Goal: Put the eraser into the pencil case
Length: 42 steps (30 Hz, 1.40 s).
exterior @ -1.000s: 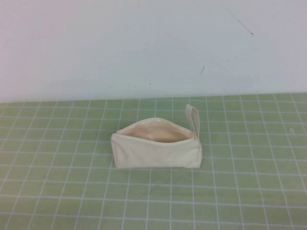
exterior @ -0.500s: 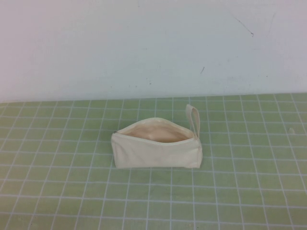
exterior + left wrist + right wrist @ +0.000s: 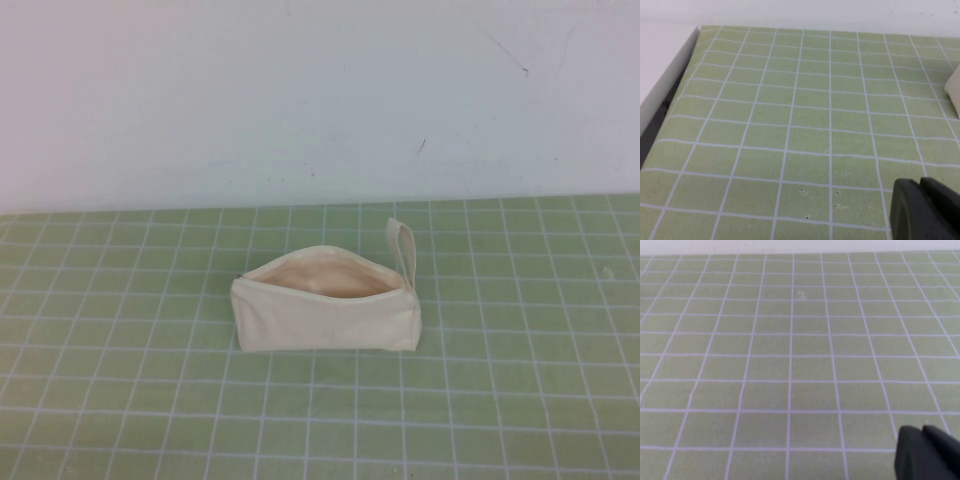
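Green grid mat [image 3: 120,400]: bare squares on all sides of the pouch, running back to the white wall [image 3: 300,100].

Pencil case [image 3: 326,310]: cream canvas, mid-mat, zip gaping, beige lining showing, loop strap [image 3: 403,250] at its right end.

Left gripper [image 3: 926,209]: dark tips pressed together, empty, above mat; this view alone shows the mat's side edge.

Right gripper [image 3: 927,452]: likewise closed, empty.
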Each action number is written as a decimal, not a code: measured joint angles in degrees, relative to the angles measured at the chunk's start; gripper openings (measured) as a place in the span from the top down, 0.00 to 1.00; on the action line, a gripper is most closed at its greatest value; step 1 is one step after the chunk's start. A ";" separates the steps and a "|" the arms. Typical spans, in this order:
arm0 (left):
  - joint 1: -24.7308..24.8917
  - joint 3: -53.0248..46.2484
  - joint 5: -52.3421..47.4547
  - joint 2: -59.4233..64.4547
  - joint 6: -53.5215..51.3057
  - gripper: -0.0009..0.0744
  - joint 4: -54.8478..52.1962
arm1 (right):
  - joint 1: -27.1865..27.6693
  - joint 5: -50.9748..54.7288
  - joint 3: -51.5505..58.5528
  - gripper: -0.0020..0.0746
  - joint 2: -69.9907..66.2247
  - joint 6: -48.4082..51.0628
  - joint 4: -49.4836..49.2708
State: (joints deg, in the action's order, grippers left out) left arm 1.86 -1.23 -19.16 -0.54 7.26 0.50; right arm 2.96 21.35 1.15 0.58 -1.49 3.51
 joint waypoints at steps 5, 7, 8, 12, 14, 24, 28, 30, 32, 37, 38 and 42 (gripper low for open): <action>0.00 0.00 0.00 0.00 0.00 0.99 0.00 | 0.00 0.00 0.00 0.98 0.00 0.00 0.00; 0.00 0.00 0.00 0.00 0.00 0.99 0.00 | 0.00 0.00 0.00 0.98 0.00 0.00 0.00; 0.00 0.00 0.00 0.00 0.00 0.99 0.00 | 0.00 0.00 0.00 0.97 0.00 0.00 0.00; 0.00 0.00 0.00 0.00 0.00 0.99 0.00 | 0.00 0.00 0.00 0.98 0.00 0.00 0.11; 0.00 0.00 0.00 0.00 0.00 0.99 0.00 | 0.00 0.00 0.00 0.98 0.00 0.00 0.10; 0.00 0.00 -0.04 0.00 0.00 0.99 0.00 | 0.00 0.00 0.00 0.98 0.00 6.63 1.02; 0.00 0.00 -0.04 0.00 0.00 0.99 0.00 | 0.00 0.00 0.00 0.98 0.00 7.06 1.05; 0.00 0.00 -0.04 0.00 0.00 0.99 0.00 | 0.00 0.00 0.00 0.98 0.00 7.06 1.15; 0.00 0.00 -0.04 0.00 0.00 0.99 0.00 | 0.00 0.00 0.00 0.98 0.00 7.15 1.15; 0.00 0.00 -0.04 0.00 0.00 0.99 0.00 | 0.00 0.00 0.00 0.98 0.00 7.15 1.15; 0.00 0.00 -0.04 0.00 0.00 0.99 0.00 | 0.00 0.00 0.00 0.98 0.00 7.15 1.15; 0.00 0.00 -0.04 0.00 0.00 0.99 0.00 | 0.00 0.00 0.00 0.98 0.00 7.15 1.15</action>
State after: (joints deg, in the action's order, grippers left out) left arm 1.86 -1.23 -19.20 -0.54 7.26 0.50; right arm 2.96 21.35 1.15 0.58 5.65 4.66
